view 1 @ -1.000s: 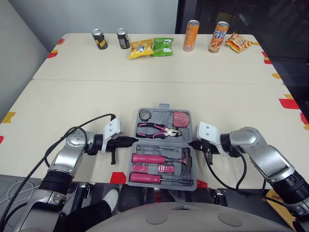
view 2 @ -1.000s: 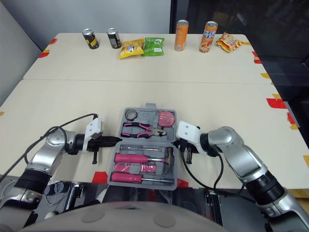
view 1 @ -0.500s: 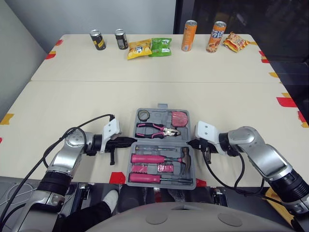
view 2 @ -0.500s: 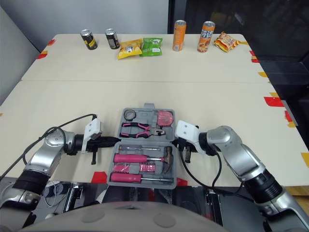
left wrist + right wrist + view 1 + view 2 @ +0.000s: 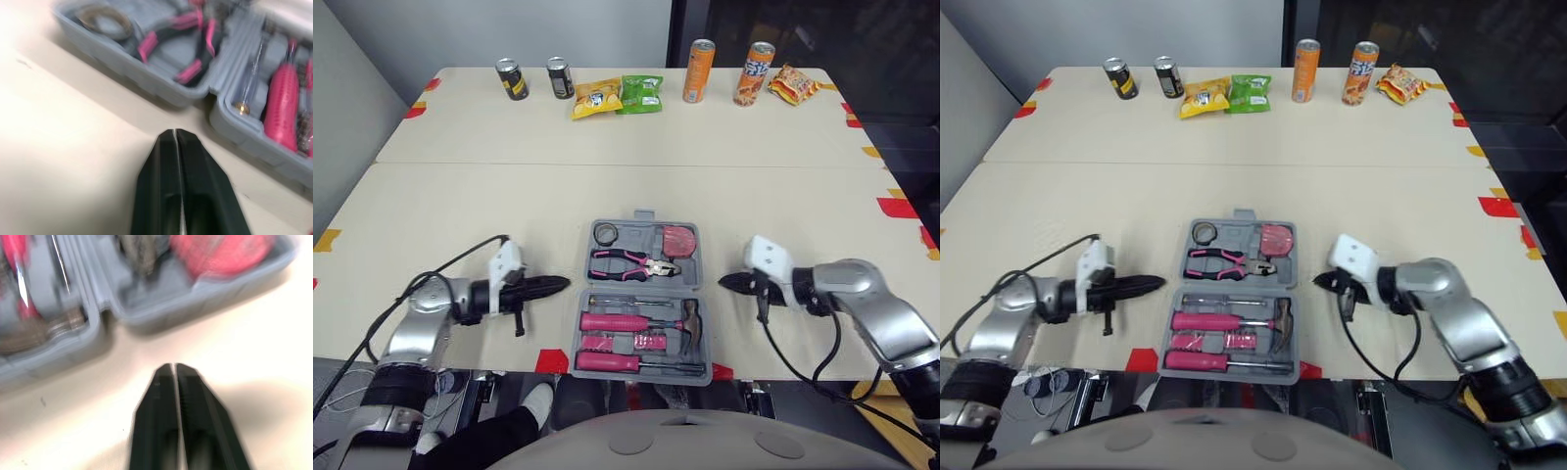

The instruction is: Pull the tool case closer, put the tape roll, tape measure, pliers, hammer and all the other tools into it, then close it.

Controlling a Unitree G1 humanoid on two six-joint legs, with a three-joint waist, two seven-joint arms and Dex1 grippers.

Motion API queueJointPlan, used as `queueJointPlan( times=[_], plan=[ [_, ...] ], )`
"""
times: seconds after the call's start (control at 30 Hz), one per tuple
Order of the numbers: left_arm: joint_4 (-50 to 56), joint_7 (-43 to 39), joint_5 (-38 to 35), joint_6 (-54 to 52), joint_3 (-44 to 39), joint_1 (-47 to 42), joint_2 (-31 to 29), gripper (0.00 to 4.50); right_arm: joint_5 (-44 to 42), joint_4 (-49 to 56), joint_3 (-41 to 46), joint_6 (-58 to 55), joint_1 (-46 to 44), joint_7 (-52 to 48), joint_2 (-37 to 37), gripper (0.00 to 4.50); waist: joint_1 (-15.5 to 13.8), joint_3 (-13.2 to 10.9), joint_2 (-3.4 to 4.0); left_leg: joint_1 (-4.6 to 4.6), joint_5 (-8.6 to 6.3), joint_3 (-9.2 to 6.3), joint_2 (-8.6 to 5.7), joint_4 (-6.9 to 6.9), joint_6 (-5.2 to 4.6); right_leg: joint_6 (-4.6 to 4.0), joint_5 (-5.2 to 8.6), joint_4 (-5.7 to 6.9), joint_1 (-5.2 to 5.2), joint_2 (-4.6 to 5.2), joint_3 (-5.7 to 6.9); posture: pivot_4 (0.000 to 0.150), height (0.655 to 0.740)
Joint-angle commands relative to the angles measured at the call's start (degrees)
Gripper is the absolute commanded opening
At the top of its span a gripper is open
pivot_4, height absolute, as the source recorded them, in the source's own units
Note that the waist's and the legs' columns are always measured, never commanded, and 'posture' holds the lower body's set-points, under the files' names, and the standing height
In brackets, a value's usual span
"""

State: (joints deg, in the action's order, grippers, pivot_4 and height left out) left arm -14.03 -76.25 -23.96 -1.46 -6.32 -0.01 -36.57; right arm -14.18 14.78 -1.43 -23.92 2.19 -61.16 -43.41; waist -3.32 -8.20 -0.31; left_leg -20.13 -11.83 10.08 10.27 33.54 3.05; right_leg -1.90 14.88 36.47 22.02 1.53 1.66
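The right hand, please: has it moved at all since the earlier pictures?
Yes. The right hand has drawn back from the tool case's right edge, toward the robot's right, leaving bare table between them.

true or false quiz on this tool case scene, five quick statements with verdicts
1. The tool case lies open on the table. True.
2. The left gripper is clamped on the case's edge. False: it is shut on nothing, over bare table apart from the case.
3. The pliers lie inside the case. True.
4. The hammer lies on the table outside the case. False: the hammer sits in the case's near half.
5. The right gripper is shut, beside the case without touching it. True.
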Motion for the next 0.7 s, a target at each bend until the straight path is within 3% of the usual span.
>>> queueJointPlan(
  times=[0.03,0.3,0.47,0.63,0.7],
  plan=[
    [2.62,-3.42,-7.33,-1.22,-6.26,3.01,-1.28,1.57,-5.73,-1.51,9.09,6.66,6.08,-4.34,-1.29,1.53,-0.38,0.00,0.00,-0.01,0.00,0.01,0.00,-0.01,0.00,0.00,0.00,-0.05,0.00,0.00,0.00,0.150,0.7400],
    [4.27,-6.36,-13.59,-5.39,-14.99,9.33,-5.44,4.42,-13.75,-7.83,28.09,14.99,20.52,-10.14,-1.49,4.32,-1.16,-0.11,-0.01,0.04,-0.01,0.04,0.00,-0.11,-0.05,0.06,-0.01,-0.29,-0.11,0.00,0.01,0.150,0.7400],
    [10.20,-6.55,-14.06,-7.37,-13.95,10.78,-5.54,4.50,-19.74,-3.65,31.08,8.83,23.90,-10.14,-1.39,4.48,-1.22,-0.17,-0.02,0.10,-0.01,0.04,0.00,-0.24,-0.08,0.07,-0.01,-0.37,-0.14,-0.01,0.01,0.150,0.7400],
    [15.13,-5.77,-11.47,-6.43,-7.69,7.48,-2.68,4.50,-24.07,0.99,25.97,-1.84,20.58,-8.59,-3.65,4.48,-1.42,-0.19,0.04,0.10,0.02,0.03,-0.01,-0.25,-0.12,0.08,-0.02,-0.38,-0.16,-0.01,0.02,0.150,0.7400],
    [15.97,-6.44,-11.00,-6.47,-5.11,6.37,-1.90,3.96,-24.65,1.49,23.41,-4.76,17.75,-7.75,-4.18,4.50,-1.36,-0.18,0.02,0.10,0.02,0.02,-0.01,-0.25,-0.12,0.09,-0.03,-0.37,-0.17,-0.02,0.03,0.150,0.7400]
  ],
)
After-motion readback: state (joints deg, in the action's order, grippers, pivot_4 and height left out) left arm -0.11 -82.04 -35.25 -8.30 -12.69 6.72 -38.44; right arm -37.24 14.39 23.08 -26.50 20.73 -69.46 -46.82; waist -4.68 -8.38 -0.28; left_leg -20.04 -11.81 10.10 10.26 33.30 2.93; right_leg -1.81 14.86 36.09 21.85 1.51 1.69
